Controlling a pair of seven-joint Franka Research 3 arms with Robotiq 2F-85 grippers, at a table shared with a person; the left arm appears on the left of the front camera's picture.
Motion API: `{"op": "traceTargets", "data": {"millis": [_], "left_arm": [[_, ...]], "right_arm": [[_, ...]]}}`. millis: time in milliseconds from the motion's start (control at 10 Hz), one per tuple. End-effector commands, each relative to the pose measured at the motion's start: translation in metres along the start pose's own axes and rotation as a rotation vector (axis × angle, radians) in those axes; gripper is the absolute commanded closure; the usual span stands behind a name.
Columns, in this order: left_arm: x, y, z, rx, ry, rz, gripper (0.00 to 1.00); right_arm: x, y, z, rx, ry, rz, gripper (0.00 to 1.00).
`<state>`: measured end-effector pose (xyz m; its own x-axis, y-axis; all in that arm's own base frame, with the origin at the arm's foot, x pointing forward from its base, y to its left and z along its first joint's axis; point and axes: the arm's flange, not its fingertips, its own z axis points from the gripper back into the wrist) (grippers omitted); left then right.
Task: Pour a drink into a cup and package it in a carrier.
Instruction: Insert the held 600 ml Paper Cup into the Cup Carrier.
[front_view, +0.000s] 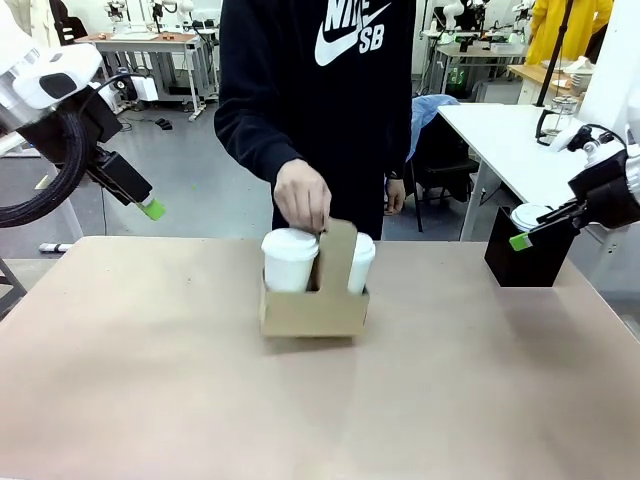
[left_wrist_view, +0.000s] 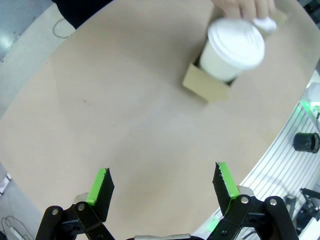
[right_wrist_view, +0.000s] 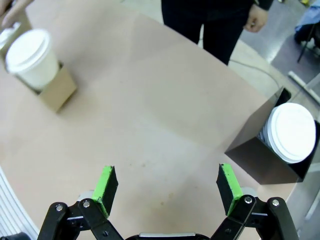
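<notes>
Cup (front_view: 289, 260) upright in carrier (front_view: 313, 311), apparently seated.

Lidded white cup (front_view: 289, 260) upright in brown carrier (front_view: 312, 311).

Two white lidded cups (front_view: 290, 258) sit in a plain brown cardboard carrier (front_view: 313, 312) on a tan table (front_view: 150, 380), a black box (front_view: 536, 262) holds white lids (right_wrist_view: 291, 132), the person's black top (front_view: 300, 90) bears white lettering, and both black grippers have bright green pads (left_wrist_view: 224, 179).
</notes>
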<state>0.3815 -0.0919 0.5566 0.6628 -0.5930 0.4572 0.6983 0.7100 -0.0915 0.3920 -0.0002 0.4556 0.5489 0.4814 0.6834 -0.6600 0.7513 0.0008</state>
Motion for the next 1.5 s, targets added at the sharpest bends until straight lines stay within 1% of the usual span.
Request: {"op": "traceTargets", "data": {"millis": [0,1400], "left_arm": [[0.0,-0.0004,0.0007,-0.003,-0.002,0.012,0.0],[0.0,-0.0004,0.0007,-0.003,-0.002,0.012,0.0]], "right_arm": [[0.0007,0.0006,-0.0013,0.003,-0.003,0.003,0.0],[0.0007,0.0006,-0.0013,0.003,-0.003,0.003,0.0]]}}
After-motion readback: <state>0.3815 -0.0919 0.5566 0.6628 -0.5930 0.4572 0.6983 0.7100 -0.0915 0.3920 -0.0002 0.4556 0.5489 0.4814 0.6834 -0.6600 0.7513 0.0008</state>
